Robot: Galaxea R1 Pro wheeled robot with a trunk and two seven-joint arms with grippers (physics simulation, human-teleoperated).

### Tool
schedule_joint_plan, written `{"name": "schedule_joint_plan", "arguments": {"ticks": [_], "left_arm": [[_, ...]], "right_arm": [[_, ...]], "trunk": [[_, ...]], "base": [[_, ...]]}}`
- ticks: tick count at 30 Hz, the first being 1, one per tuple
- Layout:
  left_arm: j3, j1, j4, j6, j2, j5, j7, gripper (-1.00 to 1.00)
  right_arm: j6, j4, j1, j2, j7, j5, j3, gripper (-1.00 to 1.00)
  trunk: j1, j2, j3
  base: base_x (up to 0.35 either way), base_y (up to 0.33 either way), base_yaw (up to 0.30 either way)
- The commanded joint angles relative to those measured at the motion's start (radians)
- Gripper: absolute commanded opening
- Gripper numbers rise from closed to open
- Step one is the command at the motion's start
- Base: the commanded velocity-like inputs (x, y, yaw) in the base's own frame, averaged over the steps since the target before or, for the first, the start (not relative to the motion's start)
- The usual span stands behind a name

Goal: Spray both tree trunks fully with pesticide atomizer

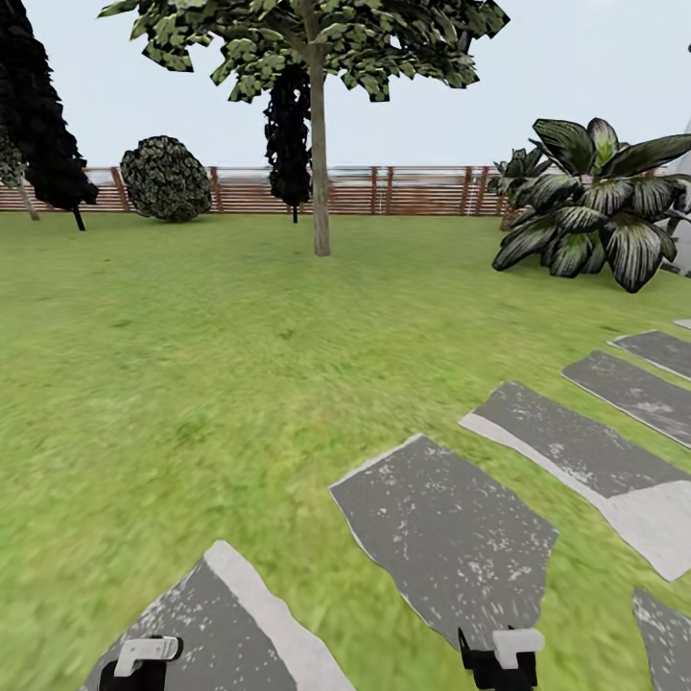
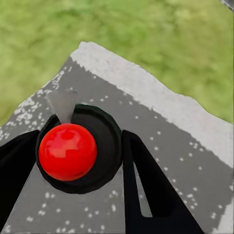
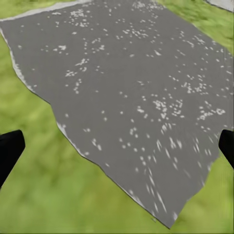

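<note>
Left wrist view: the pesticide atomizer (image 2: 78, 148), dark with a red top, is gripped between the black fingers (image 2: 146, 190) of the left end effector (image 2: 73, 161), above a grey stepping slab (image 2: 161, 131). The right end effector (image 3: 117, 146) is spread wide and holds nothing, over another slab (image 3: 126, 87). Across the lawn (image 1: 192, 365), one tree (image 1: 320, 144) with a pale trunk (image 1: 320, 182) is seen before the fence (image 1: 413, 192).

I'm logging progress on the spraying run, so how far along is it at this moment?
Done: the pesticide atomizer sits between the left gripper fingers, apparently picked up. In hand: the robot stands on the stepping slabs, facing a tree across the lawn. Left: reaching and spraying both trunks; this trunk looks unsprayed. The right gripper is open.
</note>
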Motion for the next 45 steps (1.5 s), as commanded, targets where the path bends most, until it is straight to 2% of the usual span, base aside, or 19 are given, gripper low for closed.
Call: {"name": "schedule_joint_plan", "arguments": {"ticks": [1, 30, 45], "left_arm": [[0.009, -0.001, 0.001, -0.004, 0.000, -0.009, -0.005, -1.00], [0.009, -0.001, 0.001, -0.004, 0.000, -0.009, -0.005, -1.00], [0.009, -0.001, 0.001, -0.004, 0.000, -0.009, -0.005, -1.00]], "right_arm": [[-0.002, 0.001, -0.001, 0.000, -0.005, 0.006, 0.000, 1.00], [-0.002, 0.001, -0.001, 0.000, -0.006, 0.005, 0.000, 1.00], [-0.002, 0.001, -0.001, 0.000, -0.007, 0.005, 0.000, 1.00]], "trunk": [[0.000, 0.000, -0.001], [0.000, 0.000, -0.001], [0.000, 0.000, -0.001]], "base": [[0.339, 0.000, 0.000], [0.339, 0.000, 0.001], [0.339, 0.000, 0.084]]}}
